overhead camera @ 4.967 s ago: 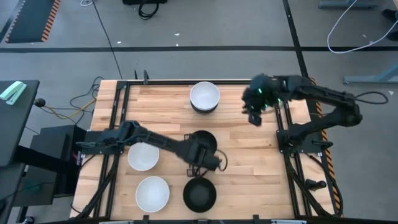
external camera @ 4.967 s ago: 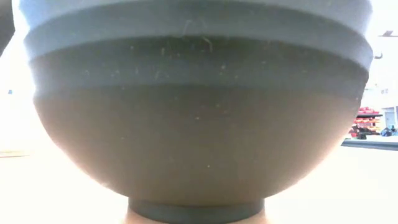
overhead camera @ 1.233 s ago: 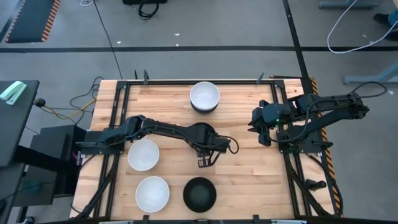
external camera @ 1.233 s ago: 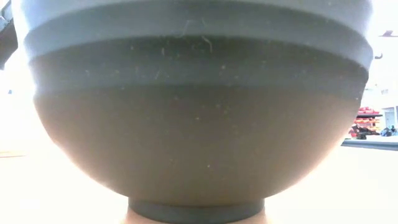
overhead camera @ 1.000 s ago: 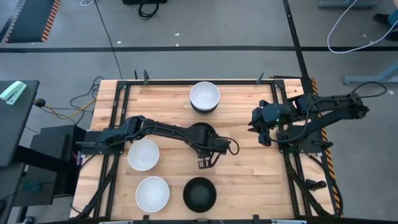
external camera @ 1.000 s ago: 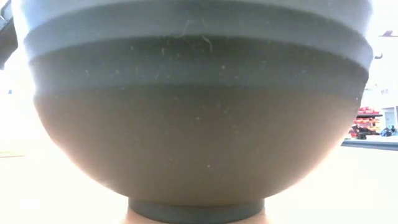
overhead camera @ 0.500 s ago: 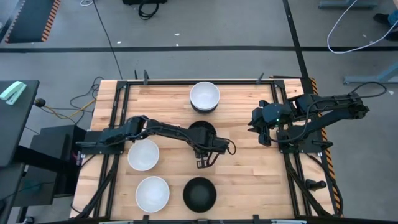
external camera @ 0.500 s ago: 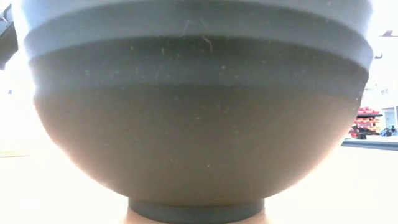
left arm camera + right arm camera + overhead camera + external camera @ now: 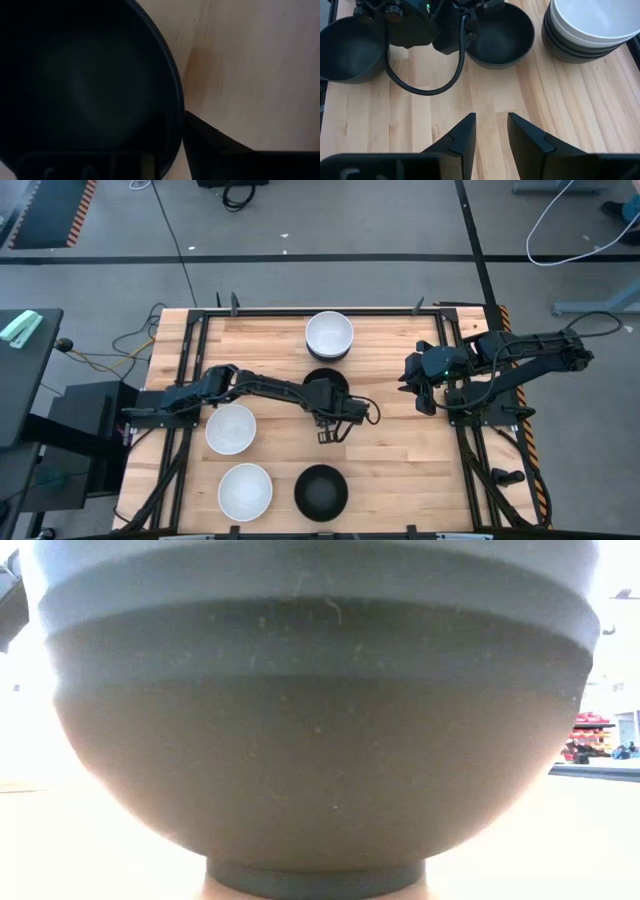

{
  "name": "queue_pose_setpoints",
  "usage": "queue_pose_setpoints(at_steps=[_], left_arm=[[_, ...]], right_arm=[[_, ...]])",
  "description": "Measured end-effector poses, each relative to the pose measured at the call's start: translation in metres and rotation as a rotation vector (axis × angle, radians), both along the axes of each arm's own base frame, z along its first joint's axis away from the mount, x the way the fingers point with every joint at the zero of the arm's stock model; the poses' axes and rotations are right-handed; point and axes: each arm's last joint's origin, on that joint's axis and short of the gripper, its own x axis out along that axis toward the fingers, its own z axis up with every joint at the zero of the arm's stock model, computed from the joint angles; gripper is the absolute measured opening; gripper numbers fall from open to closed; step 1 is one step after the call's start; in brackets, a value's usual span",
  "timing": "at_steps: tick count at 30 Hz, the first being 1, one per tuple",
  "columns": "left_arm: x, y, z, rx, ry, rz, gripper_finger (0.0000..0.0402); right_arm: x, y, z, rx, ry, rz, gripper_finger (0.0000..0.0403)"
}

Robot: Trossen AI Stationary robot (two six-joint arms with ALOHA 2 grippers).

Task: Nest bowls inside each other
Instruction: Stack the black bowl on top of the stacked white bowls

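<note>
Figure: my two claws over the table [image 9: 400, 450], nesting partly done.
Far stack: at the far middle, a white bowl [image 9: 329, 334] sits in dark bowls. From my right wrist several rims show one under another there [image 9: 580, 47]. I take this pile as unfinished work.
Middle black bowl [image 9: 325, 388]: stands alone at the table's middle, just near of the far stack and apart from it. It is empty inside, as my left wrist shows [image 9: 90, 80].
Left claw [image 9: 329, 434]: at the near edge of the middle black bowl, the rim running right beside it. Whether it has clamped the rim I cannot tell.
Right claw [image 9: 490, 132]: partly open and empty, hanging over bare wood at the right side of the table, well apart from every bowl. It waits.
Near black bowl [image 9: 320, 491]: at the near middle. Seen level from the table edge, its wall [image 9: 320, 760] shows stepped bands near the top. These may be rims of bowls set inside it, though I cannot be sure.
Loose white bowls: two on the left, one at mid depth [image 9: 230, 429] and one nearer [image 9: 245, 490]. Both are single and empty.
Done, by my judgement: the nesting so far in the far stack, and perhaps a pile at the near black bowl.
Left to do: the middle black bowl and both loose white bowls need a place in a stack, and then the piles may be joined.
</note>
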Motion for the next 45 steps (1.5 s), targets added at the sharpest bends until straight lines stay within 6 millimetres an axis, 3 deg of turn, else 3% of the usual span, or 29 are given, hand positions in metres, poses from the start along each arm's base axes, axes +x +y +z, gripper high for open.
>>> queue_pose_setpoints(at_steps=[6, 10, 14, 19, 26, 31, 37, 45], left_arm=[[-0.001, 0.0, 0.0, 0.015, 0.004, 0.001, 0.0014], [-0.004, -0.001, 0.0, 0.054, 0.032, 0.001, 0.0016], [-0.011, 0.0, 0.003, 0.087, 0.103, -0.001, 0.0013], [-0.014, 0.001, 0.031, 0.16, 0.122, -0.005, 0.0013], [-0.014, 0.004, 0.091, 0.24, -0.031, -0.025, 0.0013], [-0.025, 0.042, 0.114, 0.256, -0.028, 0.01, 0.0013], [-0.026, 0.095, 0.116, 0.268, 0.014, 0.008, 0.0013], [-0.019, 0.142, 0.119, 0.284, -0.051, -0.067, 0.0013]], right_arm=[[0.0, 0.0, 0.0, 0.0, 0.0, 0.0, 0.0119], [0.0, 0.0, -0.001, 0.006, 0.0, -0.008, 0.0119], [0.001, 0.0, -0.016, 0.001, 0.052, -0.014, 0.0119], [0.003, 0.0, -0.046, -0.01, 0.119, -0.015, 0.0119], [0.003, 0.002, -0.088, 0.024, 0.18, 0.011, 0.0119], [0.005, 0.002, -0.102, 0.032, 0.161, 0.014, 0.0119], [0.013, 0.004, -0.106, 0.06, 0.07, 0.026, 0.0119], [0.014, 0.004, -0.107, 0.044, 0.051, 0.031, 0.0119]])
